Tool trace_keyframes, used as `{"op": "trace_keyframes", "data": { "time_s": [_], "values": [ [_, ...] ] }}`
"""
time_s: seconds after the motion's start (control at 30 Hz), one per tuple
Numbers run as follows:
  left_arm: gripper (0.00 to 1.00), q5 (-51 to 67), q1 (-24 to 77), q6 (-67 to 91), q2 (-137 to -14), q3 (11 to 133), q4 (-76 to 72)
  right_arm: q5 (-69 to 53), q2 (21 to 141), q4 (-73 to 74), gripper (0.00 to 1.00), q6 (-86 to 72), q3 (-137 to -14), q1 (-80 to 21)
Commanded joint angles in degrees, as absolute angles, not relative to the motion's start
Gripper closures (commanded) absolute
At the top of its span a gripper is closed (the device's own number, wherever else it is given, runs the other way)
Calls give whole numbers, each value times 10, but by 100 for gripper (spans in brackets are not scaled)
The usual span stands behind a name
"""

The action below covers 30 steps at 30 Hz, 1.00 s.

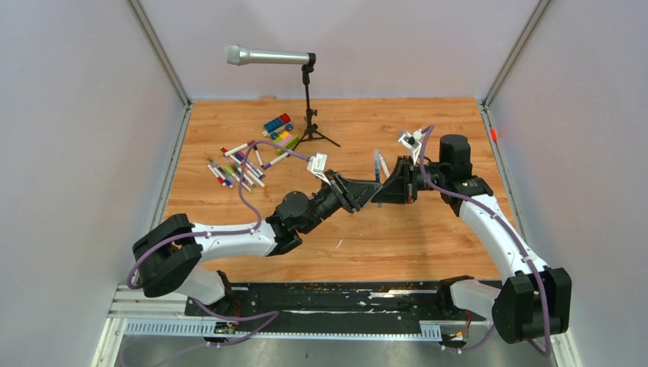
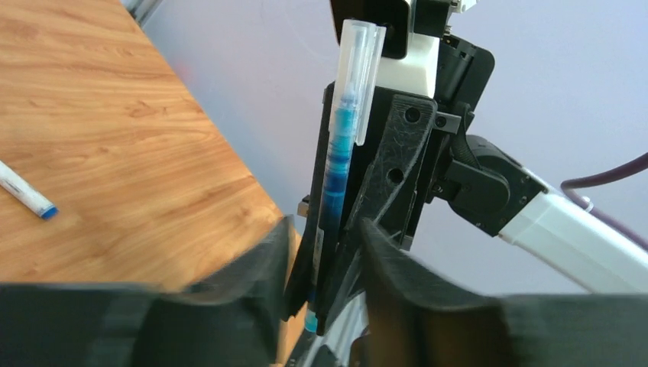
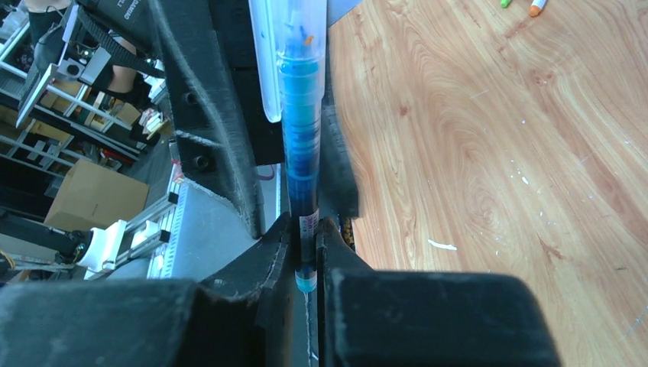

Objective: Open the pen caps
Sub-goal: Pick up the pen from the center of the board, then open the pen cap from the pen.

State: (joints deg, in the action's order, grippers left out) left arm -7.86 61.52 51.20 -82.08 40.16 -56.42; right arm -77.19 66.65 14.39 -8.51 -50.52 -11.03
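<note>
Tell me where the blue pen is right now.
In the top view the blue pen is held above the table, right of centre, where the right hand, shut on one end, meets the left hand.

Clear-barrelled blue marker pen (image 3: 299, 138): top cut by frame edge, tail visible between right gripper (image 3: 306, 241) fingers. Left gripper (image 2: 327, 256) fingers blurred. Scattered white-barrelled pens (image 1: 237, 168): ends too small to tell.

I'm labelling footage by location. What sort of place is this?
Probably a robotics lab's enclosed test cell: plain wall panels around a wooden tabletop, two robot arms bolted at its near edge, and a cardboard box and equipment racks outside.
</note>
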Motion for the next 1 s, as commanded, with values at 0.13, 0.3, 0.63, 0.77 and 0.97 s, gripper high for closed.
{"op": "trace_keyframes", "data": {
  "time_s": [0.13, 0.3, 0.63, 0.77, 0.97],
  "values": [
    [12, 69, 547, 577, -803, 437, -571, -824, 622, 190, 100, 46, -479, -113],
    [5, 185, 497, 623, -835, 473, -581, -862, 602, 192, 100, 56, -462, -103],
    [16, 295, 490, 636, -868, 519, -679, -912, 612, 105, 100, -19, -435, -103],
    [25, 304, 489, 638, -865, 512, -690, -911, 621, 101, 100, -26, -439, -103],
    [43, 309, 490, 660, -884, 516, -705, -912, 632, 98, 100, -36, -443, -104]
  ]
}}
